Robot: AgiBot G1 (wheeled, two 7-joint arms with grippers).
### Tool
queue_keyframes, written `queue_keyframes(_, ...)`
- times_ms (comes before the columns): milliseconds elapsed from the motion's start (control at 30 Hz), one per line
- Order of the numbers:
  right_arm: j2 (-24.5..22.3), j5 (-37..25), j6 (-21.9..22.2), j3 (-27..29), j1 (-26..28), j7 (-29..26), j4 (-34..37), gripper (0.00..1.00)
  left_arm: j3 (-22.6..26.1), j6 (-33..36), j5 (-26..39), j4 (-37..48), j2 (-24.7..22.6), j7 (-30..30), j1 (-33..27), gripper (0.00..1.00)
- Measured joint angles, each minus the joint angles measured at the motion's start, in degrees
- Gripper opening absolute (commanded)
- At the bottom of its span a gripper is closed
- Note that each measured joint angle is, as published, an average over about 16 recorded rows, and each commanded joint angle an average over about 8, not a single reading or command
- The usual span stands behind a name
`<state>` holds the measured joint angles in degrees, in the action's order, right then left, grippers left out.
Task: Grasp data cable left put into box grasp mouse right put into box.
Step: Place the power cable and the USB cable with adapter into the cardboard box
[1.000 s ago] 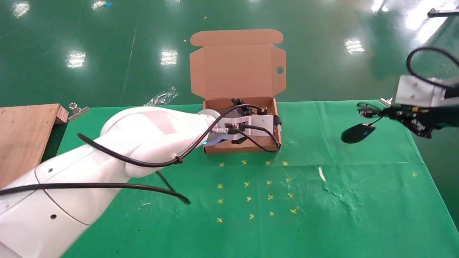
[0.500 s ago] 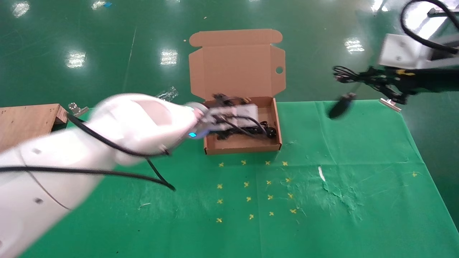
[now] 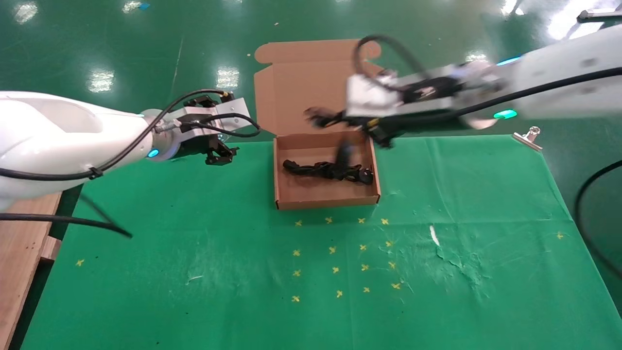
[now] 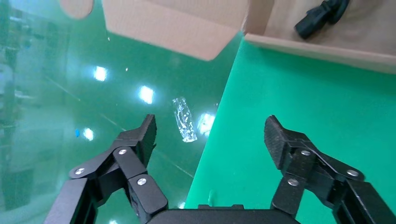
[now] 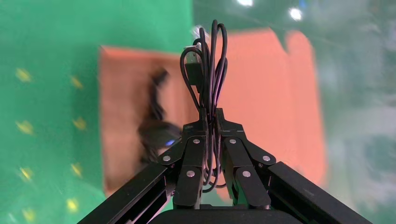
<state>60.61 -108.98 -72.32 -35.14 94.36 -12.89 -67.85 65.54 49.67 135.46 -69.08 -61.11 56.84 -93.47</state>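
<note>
We see one cardboard box [image 3: 326, 197], lid open. One data cable [image 3: 330, 171] lies coiled inside it. Our right gripper [image 5: 211, 122] hangs over the box, jaws clamped on the mouse's cord [image 5: 210, 60]; one mouse [image 5: 156, 134] dangles above the box floor. Left of the box, our left gripper [image 4: 209, 134] hangs with jaws apart, holding nothing.

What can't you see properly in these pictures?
- The mouse: a dark smear hanging over the box in the head view.
- The right gripper: its fingertips blur in the head view.
- The data cable: all but its plug is cut off in the left wrist view.
</note>
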Motion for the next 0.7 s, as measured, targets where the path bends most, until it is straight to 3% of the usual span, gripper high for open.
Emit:
queue_keyframes(167,4.0,1.4,1.4,-1.0,-0.8,4.1,7.1,0.00,0.0,0.3,0.6,-0.7,0.2,0.7,0.2,1.00)
queue_keyframes(200,4.7,1.8,1.7,-1.1,-0.9,4.9,8.6,0.04,0.0,0.4,0.7,-0.8,0.2,0.8,0.2,1.00)
queue_keyframes(433,7.3,3.2,3.8,-1.2,-1.7,9.1,16.6,0.91,0.0,0.5,0.9,-1.1,0.4,1.1,0.2,1.00)
queue_keyframes(467,7.5,3.3,4.0,-1.1,-1.8,9.5,17.2,1.00,0.0,0.5,0.9,-1.2,0.4,1.1,0.2,1.00)
queue_keyframes(700,8.1,3.8,4.8,-0.9,-2.0,10.6,19.0,1.00,0.0,0.6,0.9,-1.2,0.5,1.2,0.2,1.00)
